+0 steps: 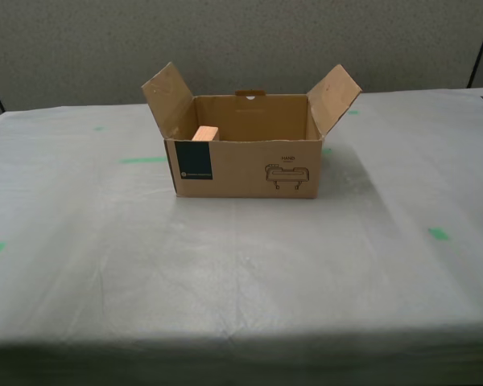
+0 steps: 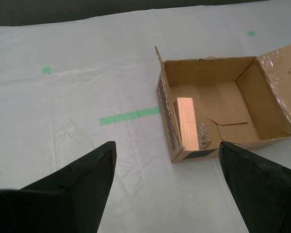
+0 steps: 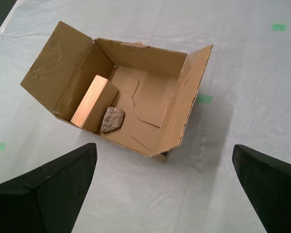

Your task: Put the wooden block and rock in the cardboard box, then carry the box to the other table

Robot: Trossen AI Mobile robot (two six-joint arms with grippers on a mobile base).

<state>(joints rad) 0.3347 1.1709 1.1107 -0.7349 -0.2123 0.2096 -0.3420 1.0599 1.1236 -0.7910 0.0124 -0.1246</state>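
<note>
The cardboard box [image 1: 245,167] stands on the other table [image 1: 241,265], its light grey wrinkled covering marked with green tape, with both side flaps spread open. Inside it the wooden block [image 3: 89,103] lies along one wall, and the rock [image 3: 112,119] rests on the box floor against the block. The exterior view shows only the block's top [image 1: 205,133] over the front wall; the rock is hidden there. My first gripper [image 3: 165,160] hangs open above the box, empty. My second gripper [image 2: 167,158] is open and empty too, raised beside the box [image 2: 218,111].
Green tape marks [image 1: 143,160] dot the covering, one strip near the box and small squares [image 1: 439,233] further out. A grey partition wall [image 1: 241,40] stands behind the table. The table's front edge [image 1: 241,338] runs across the exterior view's lower part.
</note>
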